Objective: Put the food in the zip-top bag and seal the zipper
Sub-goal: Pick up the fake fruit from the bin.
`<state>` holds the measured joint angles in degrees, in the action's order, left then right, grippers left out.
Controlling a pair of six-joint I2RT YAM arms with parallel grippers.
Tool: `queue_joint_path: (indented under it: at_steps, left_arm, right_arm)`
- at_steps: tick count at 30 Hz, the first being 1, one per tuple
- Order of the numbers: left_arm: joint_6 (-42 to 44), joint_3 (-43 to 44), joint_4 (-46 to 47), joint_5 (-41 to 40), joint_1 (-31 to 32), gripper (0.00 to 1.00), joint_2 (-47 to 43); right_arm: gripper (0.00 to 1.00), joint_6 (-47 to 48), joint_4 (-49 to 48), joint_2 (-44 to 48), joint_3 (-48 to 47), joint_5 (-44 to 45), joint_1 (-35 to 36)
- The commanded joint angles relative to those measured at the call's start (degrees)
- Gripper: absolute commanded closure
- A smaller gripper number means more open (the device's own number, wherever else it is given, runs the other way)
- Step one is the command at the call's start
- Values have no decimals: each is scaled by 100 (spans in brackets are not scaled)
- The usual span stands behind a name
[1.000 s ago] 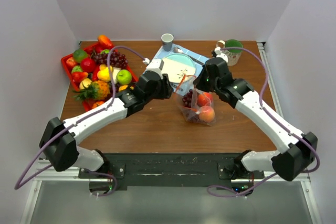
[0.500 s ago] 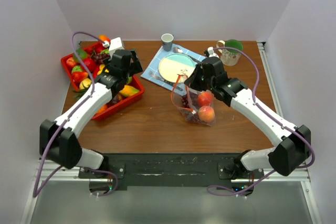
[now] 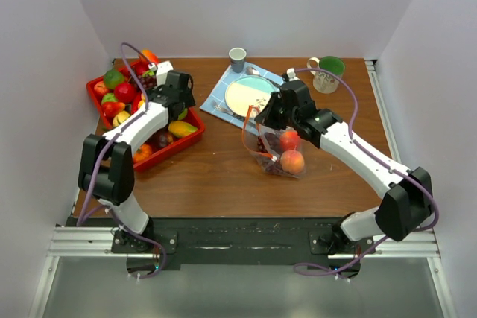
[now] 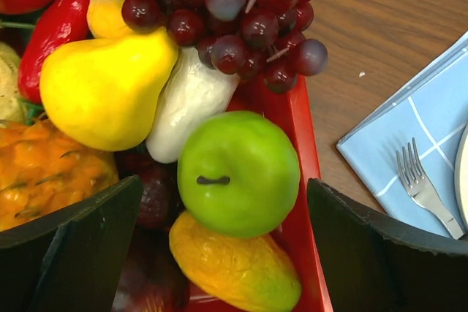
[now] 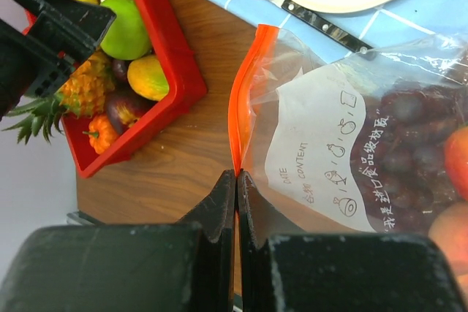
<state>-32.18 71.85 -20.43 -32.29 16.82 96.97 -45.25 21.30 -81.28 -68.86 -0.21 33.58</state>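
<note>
Has swung the left claw [image 4: 224, 191] clear of the middle of the top view and out to the red tray [image 3: 192, 126] at upper left. Now hangs it over the heap there, jaws spread wide, nothing held. Frames a green apple [image 4: 238, 173] squarely between the two fingers in the wrist view, with dark grapes [image 4: 234, 12] above it, a yellow pear [image 4: 102, 85] to its left and an orange-yellow piece [image 4: 234, 272] below. Points, most likely, to a fresh fetch: one more item of food to pick, with the apple the probable choice. Reaches with the left arm [image 3: 141, 128] sharply folded, elbow near the left edge of the frame, forearm slanting up and right to the tray.

Keeps the right claw [image 5: 236, 174] pinched tight on the zipper [image 5: 235, 107] of the zip-top bag [image 5: 329, 144], just right of centre in the top view, below the plate [image 3: 250, 96] and blue napkin [image 3: 221, 93]. Holds that edge lifted so the mouth gapes toward the left, with the bag's bottom seemingly resting on the worktop [image 3: 216, 176]. Already shows a peach [image 3: 292, 161], a red apple [image 3: 289, 139] and purple grapes [image 5: 409, 129] inside. Stretches the right arm [image 3: 358, 158] long from lower right up to the centre. Leaves much food in the tray and the sealing not yet begun.
</note>
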Motion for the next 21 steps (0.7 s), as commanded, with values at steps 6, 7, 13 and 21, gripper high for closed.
queue_joint_path:
  at_steps: [6, 7, 13, 21]
  left_arm:
    - [54, 320, 601, 258, -284, 0, 533]
    - [54, 312, 627, 311, -284, 0, 568]
    - [-60, 224, 864, 697, -293, 1, 736]
    - [-148, -224, 1128, 883, -293, 30, 446]
  right_arm:
    - [100, 8, -47, -3, -84, -50, 17]
    - [100, 17, -30, 6, -92, -32, 25]
    - [100, 43, 137, 129, -189, 12, 26]
    - [100, 104, 296, 252, -294, 249, 25]
